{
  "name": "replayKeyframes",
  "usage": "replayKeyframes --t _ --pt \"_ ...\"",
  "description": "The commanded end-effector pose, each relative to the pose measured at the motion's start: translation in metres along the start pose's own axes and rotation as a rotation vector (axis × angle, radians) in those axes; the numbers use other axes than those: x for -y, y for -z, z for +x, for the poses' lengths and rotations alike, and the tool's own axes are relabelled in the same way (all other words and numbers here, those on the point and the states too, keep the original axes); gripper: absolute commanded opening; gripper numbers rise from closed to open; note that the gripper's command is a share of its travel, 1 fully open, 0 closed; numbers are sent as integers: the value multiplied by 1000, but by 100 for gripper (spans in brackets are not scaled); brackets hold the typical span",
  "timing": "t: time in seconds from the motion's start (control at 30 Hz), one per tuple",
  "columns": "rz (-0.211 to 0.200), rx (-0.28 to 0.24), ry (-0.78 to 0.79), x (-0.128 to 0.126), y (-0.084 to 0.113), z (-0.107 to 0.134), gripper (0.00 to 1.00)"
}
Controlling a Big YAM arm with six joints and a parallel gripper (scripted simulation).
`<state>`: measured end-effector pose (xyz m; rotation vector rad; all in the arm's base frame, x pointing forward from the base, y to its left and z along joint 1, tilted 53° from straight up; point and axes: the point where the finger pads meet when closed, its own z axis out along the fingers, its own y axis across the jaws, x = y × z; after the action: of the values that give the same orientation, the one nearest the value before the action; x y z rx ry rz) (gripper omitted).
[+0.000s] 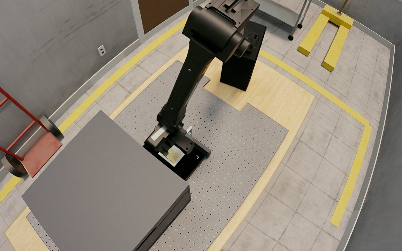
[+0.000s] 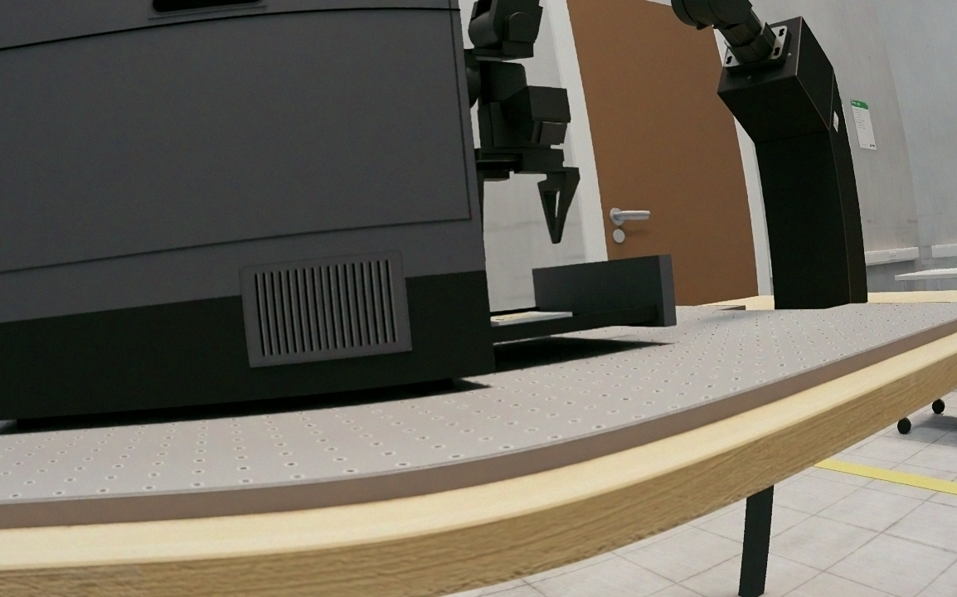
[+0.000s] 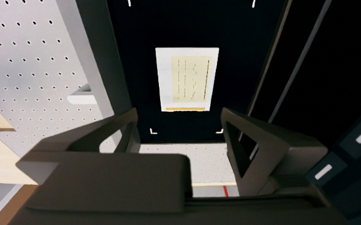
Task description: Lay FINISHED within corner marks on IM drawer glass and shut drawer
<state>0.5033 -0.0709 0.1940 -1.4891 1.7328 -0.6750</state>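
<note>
The cassette FINISHED [image 1: 175,156] [image 2: 534,317] [image 3: 188,79], white with a pale yellow gel window, lies flat on the black glass [image 3: 186,31] of the pulled-out drawer [image 1: 208,152] [image 2: 600,289] [image 3: 96,40]. In the wrist view it lies inside the four white corner marks, lengthwise and about centred, perhaps slightly toward the drawer front. The imager IM [image 1: 108,174] [image 2: 222,148] stands upright. My gripper [image 3: 179,112] is open and empty, its fingers pointing down above the drawer. In the exterior view the visible fingertip is well above the cassette; the other finger is hidden.
The drawer's front panel rises on one side, with a white handle [image 1: 189,130] [image 3: 81,99] outside it. IM's dark body is close on the other side of my gripper. The perforated plate [image 1: 227,149] [image 2: 363,445] lies under IM.
</note>
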Motion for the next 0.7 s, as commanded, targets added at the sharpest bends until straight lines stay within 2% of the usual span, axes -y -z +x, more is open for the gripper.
replayKeyframes --t 0.0,0.67 --pt "40 -8 9 9 12 5 92" --pt "37 -9 7 -11 23 5 92"
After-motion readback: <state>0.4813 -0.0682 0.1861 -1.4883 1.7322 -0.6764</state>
